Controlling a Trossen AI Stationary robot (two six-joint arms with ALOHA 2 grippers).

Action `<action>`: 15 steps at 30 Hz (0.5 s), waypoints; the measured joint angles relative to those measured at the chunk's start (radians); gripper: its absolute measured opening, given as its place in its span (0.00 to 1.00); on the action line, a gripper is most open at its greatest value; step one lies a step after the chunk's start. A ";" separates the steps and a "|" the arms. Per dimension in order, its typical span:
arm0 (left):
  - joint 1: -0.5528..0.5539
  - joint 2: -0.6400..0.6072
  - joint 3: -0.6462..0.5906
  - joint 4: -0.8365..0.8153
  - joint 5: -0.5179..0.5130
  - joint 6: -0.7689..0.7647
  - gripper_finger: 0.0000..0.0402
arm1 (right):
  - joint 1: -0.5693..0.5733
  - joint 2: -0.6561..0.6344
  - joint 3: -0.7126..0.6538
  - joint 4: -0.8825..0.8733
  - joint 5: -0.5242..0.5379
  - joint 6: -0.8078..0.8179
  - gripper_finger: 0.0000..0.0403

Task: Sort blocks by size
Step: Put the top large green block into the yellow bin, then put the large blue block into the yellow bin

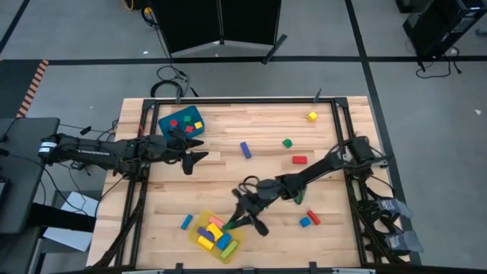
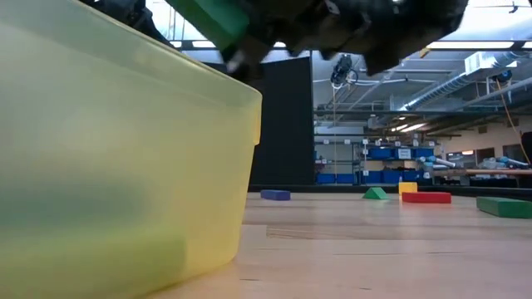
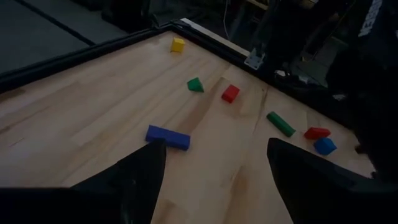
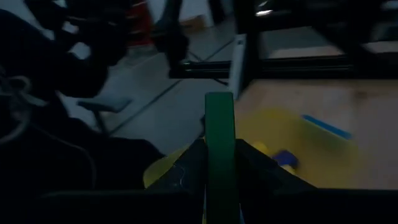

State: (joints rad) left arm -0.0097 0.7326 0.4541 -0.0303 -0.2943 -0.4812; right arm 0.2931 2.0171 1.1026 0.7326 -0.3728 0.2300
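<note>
Right end effector: fingers closed on a long green bar; hangs at the near edge of the surface, just over the rim of the yellow tray.
Green bar: held upright between the right fingers in the right wrist view, top end standing clear above them; in the low view it shows tilted, just above the tray wall.
Yellow tray: directly under and just left of the right end effector; holds several long bars, yellow, blue, green, pink and purple among them.
Left end effector: fingers spread wide, nothing between them; hovers beside the blue bin, well apart from the right end effector.
Blue bin: just behind the left end effector, at the far left corner; small cubes inside, red, yellow and green.
Blue bar: lies flat just ahead of the left fingertips, touching neither.
Green wedge-like block and red block: beyond the blue bar, near each other, farther from the left end effector.
Yellow cube: far right part of the surface, well away from both end effectors.
Green bar on surface: under the right arm's forearm, behind the right end effector.
Red bar and blue cube: touching or nearly so, to the right of the right end effector.
Blue bar near tray: just left of the tray, outside it.
Surface: pale wood planks in a black frame.
</note>
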 joint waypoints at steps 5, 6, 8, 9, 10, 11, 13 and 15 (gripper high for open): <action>0.000 0.000 0.000 0.002 0.024 -0.007 0.72 | 0.024 0.093 0.130 -0.022 -0.074 0.036 0.18; 0.000 0.000 0.000 0.001 0.032 -0.010 0.72 | 0.029 0.108 0.151 -0.029 -0.080 0.042 0.21; -0.003 0.000 0.000 0.002 0.050 -0.013 0.72 | 0.035 0.129 0.182 -0.042 -0.098 0.057 0.29; -0.008 0.000 0.000 0.003 0.052 -0.010 0.72 | 0.037 0.135 0.194 -0.042 -0.098 0.064 0.34; -0.014 0.000 0.000 0.004 0.053 -0.006 0.72 | 0.039 0.139 0.203 -0.044 -0.098 0.066 0.39; -0.021 0.000 0.000 0.006 0.053 0.000 0.72 | 0.040 0.141 0.211 -0.045 -0.098 0.072 0.44; -0.041 0.000 0.000 0.012 0.053 0.006 0.71 | 0.039 0.141 0.214 -0.046 -0.096 0.073 0.53; -0.069 0.000 0.000 0.013 0.053 0.036 0.70 | 0.040 0.140 0.214 -0.049 -0.081 0.072 0.61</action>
State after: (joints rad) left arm -0.0789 0.7322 0.4541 -0.0177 -0.2417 -0.4456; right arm 0.3328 2.1573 1.3163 0.6833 -0.4540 0.3021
